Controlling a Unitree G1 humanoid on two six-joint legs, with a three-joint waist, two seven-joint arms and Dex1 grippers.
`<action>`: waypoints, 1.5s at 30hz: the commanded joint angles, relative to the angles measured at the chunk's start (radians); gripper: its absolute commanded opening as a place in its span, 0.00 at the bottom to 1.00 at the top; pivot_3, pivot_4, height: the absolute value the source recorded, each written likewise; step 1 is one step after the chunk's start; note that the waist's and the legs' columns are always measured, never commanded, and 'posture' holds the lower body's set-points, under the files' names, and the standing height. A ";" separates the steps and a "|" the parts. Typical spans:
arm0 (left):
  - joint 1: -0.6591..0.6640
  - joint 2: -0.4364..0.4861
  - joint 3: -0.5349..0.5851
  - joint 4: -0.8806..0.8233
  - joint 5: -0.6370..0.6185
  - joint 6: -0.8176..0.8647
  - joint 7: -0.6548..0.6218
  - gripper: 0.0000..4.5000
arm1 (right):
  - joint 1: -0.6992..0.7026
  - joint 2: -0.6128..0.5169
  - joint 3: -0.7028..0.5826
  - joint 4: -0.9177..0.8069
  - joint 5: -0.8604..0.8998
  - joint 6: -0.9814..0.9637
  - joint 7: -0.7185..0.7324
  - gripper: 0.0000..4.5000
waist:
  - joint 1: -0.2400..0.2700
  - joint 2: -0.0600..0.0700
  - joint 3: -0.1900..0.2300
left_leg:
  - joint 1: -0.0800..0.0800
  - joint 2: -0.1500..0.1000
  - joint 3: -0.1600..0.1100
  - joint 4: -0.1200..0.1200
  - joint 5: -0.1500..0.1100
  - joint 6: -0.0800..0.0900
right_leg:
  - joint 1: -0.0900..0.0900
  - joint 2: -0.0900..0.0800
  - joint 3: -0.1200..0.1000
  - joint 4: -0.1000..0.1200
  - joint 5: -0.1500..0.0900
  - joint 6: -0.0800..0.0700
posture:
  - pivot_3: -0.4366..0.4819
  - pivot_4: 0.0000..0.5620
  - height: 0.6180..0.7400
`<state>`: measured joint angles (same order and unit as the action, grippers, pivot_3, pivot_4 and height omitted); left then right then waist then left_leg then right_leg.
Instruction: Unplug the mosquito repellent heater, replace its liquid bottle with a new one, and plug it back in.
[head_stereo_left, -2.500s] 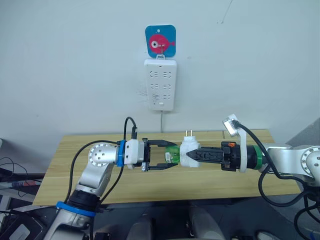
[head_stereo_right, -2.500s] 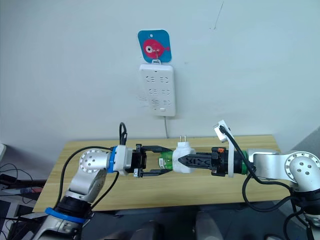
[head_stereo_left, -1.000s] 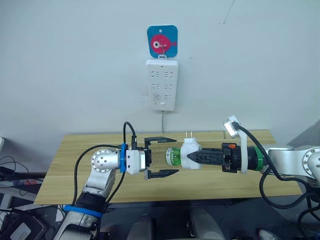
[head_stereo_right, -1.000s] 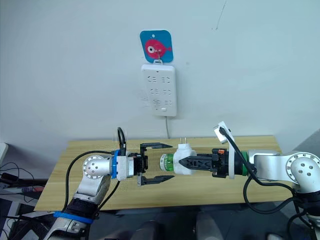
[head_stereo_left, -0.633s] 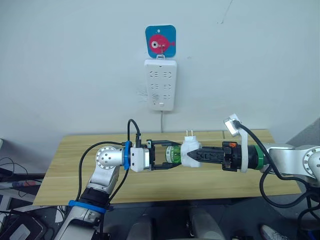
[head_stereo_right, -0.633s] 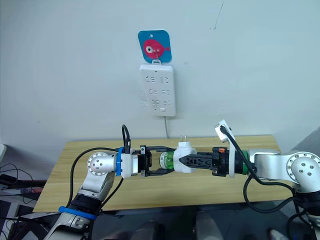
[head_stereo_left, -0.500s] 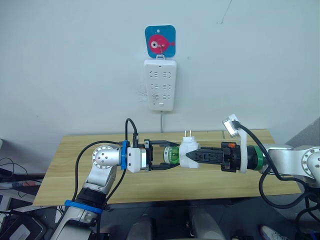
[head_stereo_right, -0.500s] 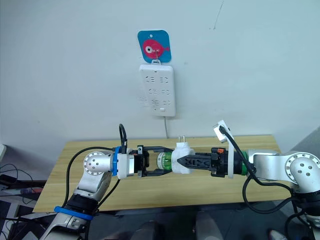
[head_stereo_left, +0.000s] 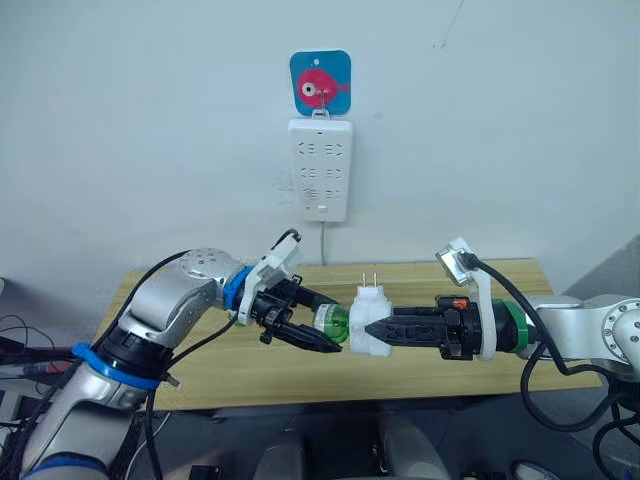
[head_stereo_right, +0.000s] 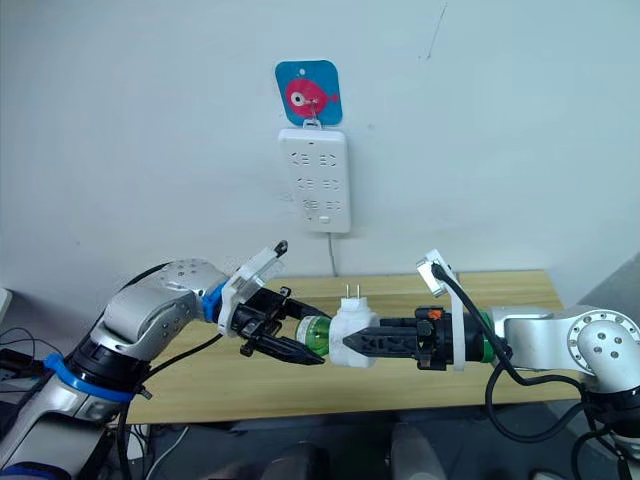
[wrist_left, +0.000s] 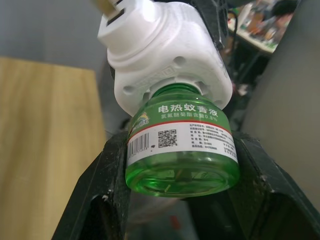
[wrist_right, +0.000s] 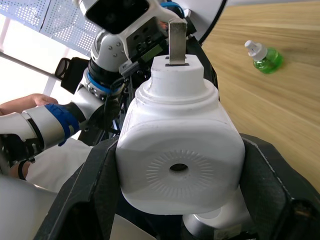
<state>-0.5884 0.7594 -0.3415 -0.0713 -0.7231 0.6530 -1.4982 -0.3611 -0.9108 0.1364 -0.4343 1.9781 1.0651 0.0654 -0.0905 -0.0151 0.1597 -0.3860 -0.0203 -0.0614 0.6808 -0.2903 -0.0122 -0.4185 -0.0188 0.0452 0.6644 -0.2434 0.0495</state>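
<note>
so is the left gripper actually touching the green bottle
Touching: the left wrist view shows both black fingers pressed against the green bottle sides.

white heater (head_stereo_left: 368, 325) | unplugged, prongs up | green bottle (head_stereo_left: 331, 322) attached

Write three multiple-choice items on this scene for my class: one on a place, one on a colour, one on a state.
1. Where is the power strip?
A. on the table
B. on the wall
C. on the floor

2. What colour is the bottle in the heater?
A. green
B. red
C. blue

3. What is the left tool doing?
A. hanging open
B. gripping the cable
C. gripping the bottle

Answers:
1 B, it hangs under the fish sign.
2 A, the left wrist view shows green.
3 C, its fingers press both bottle sides while the right tool holds the heater.
</note>
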 joint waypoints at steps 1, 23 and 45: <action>-0.007 0.094 0.050 0.047 -0.015 0.128 -0.054 0.50 | 0.017 -0.057 -0.051 0.018 -0.006 -0.003 -0.009 0.66 | -0.001 0.000 0.000 | 0.000 0.000 0.000 0.000 0.000 0.000 | 0.000 0.000 0.000 0.000 0.000 0.000 | 0.33 0.24 0.94; 0.012 0.027 0.096 -0.009 -0.029 0.178 0.087 0.72 | 0.019 -0.054 -0.045 0.017 -0.006 -0.034 -0.013 0.66 | 0.006 0.000 0.000 | 0.000 0.000 0.002 0.000 0.000 0.000 | 0.000 -0.001 0.002 -0.001 0.000 0.000 | 0.33 0.24 0.94; 0.300 -0.298 0.212 0.089 0.350 -1.024 0.178 1.00 | 0.024 -0.028 -0.057 0.028 -0.006 -0.035 -0.023 0.66 | 0.014 0.000 0.000 | 0.000 0.000 0.004 0.000 0.000 0.000 | -0.001 -0.006 0.003 -0.001 0.001 -0.001 | 0.32 0.24 0.94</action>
<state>-0.2758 0.4700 -0.1371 0.0119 -0.3802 -0.3207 -1.3343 -0.3285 -0.9406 0.1107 -0.3884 1.9543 1.0380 0.0389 -0.0765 -0.0156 0.1598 -0.3863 -0.0202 -0.0577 0.6808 -0.2903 -0.0122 -0.4190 -0.0249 0.0481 0.6632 -0.2429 0.0487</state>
